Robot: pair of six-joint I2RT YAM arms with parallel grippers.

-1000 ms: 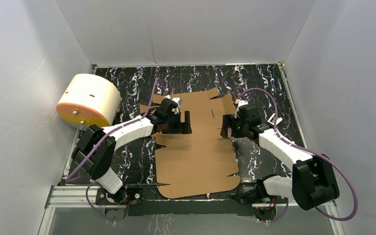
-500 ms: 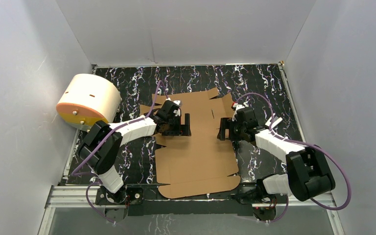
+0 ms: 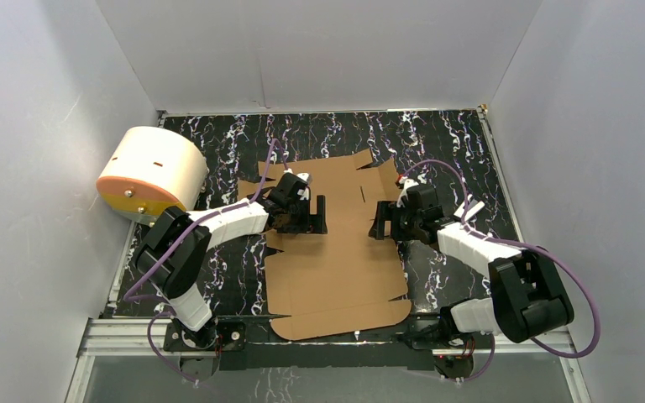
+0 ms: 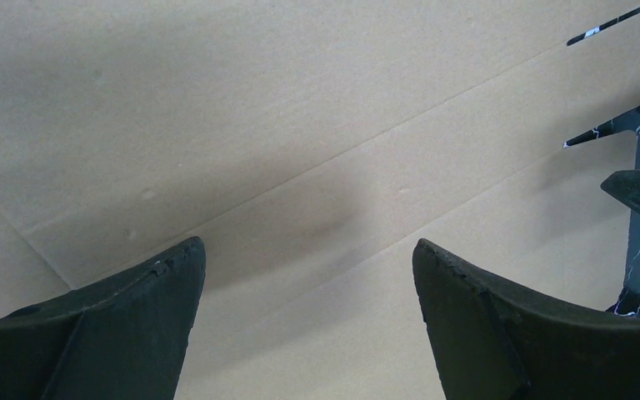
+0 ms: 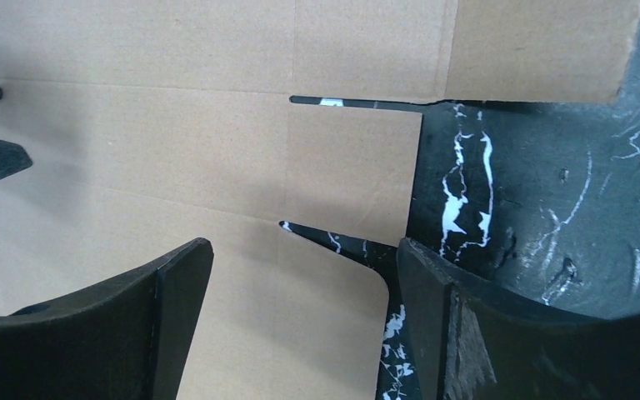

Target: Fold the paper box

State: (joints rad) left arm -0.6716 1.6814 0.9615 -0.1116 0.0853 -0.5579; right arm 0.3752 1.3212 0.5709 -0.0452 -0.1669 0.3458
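Hovering over the flat, brown, die-cut cardboard paper box (image 3: 336, 269) lying mid-table, left gripper (image 3: 319, 215) and right gripper (image 3: 380, 221) gape wide, holding nothing.
Uneven pressing could slide the sheet or crease it off its score lines.

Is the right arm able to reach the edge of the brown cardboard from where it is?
Probably yes: the right gripper hangs open over the right edge of the paper box, with nothing between them.
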